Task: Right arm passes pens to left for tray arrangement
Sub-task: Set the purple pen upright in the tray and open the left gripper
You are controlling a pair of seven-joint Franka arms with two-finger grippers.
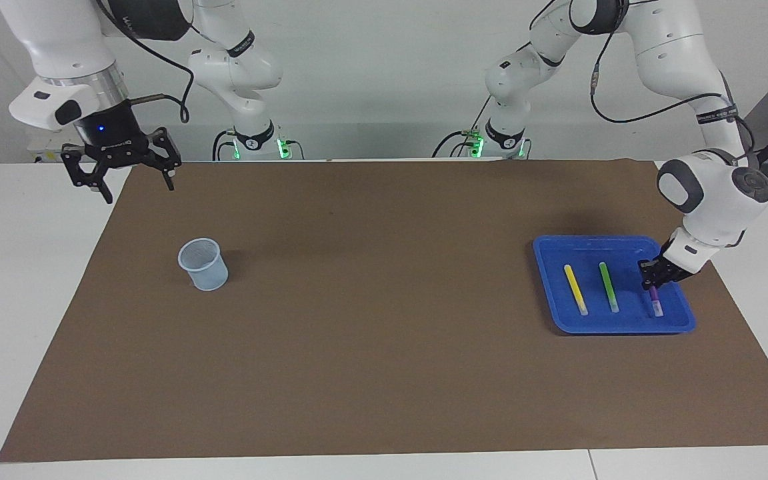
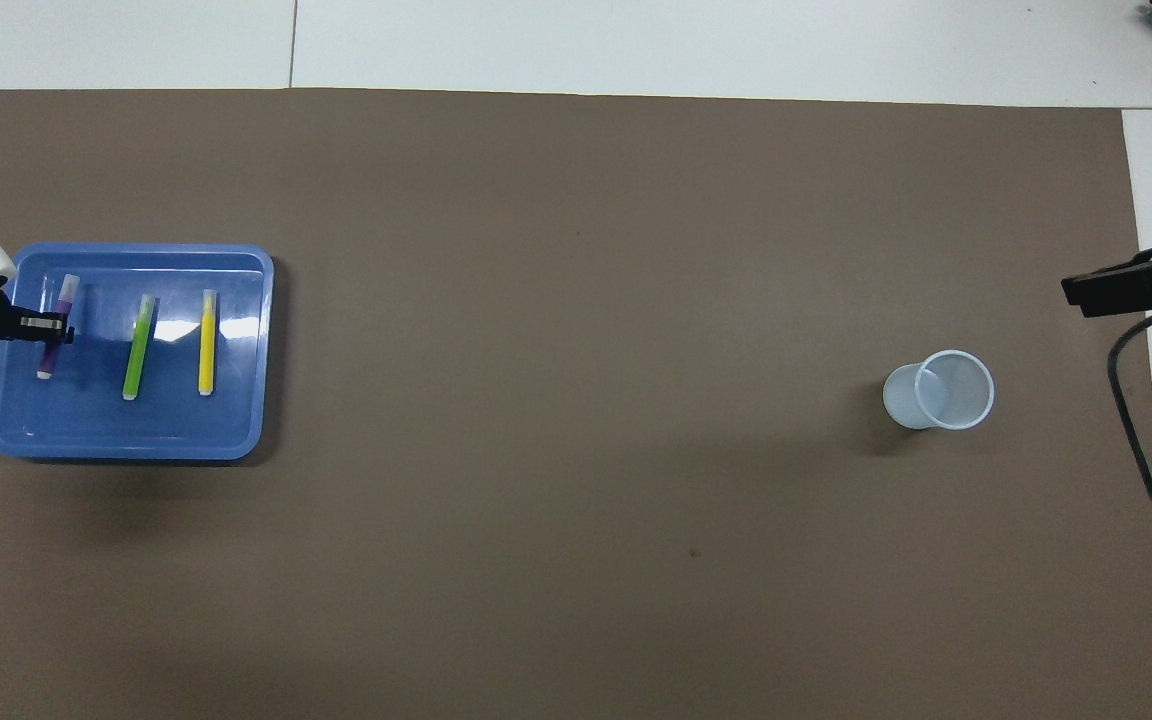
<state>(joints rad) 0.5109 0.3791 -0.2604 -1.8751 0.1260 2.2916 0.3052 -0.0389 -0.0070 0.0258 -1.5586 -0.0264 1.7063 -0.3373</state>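
- The left gripper (image 1: 651, 279) is sitting low in the blue tray (image 1: 551, 287) at the right of the facing frame, its narrow jaws closing around the purple pen (image 1: 655, 301) near that pen's middle.
- In the overhead frame, the left gripper (image 2: 54, 328) is crossing the purple pen (image 2: 52, 345) at about its middle, at the far left.
- The yellow pen (image 1: 575, 289) and green pen (image 1: 609, 287) are lying flat in the tray, parallel and apart, with the purple pen forming the 3rd row toward the left arm's end of the tray.
- The right gripper (image 1: 124, 167) is hanging in the upper left of the facing frame over the mat's (image 1: 357, 333) corner, its wide claw spread open and holding nothing; this arm is waiting.
- The translucent cup (image 1: 203, 264) is standing upright at centre left, and no pens are showing in it.
- Judging by looks, each pen is light, stiff, smooth and round, so it is likely to roll or slip; a mid-barrel pinch across the shaft seems best.
- All 3 pens are appearing placed, so the arrangement is looking nearly finished.
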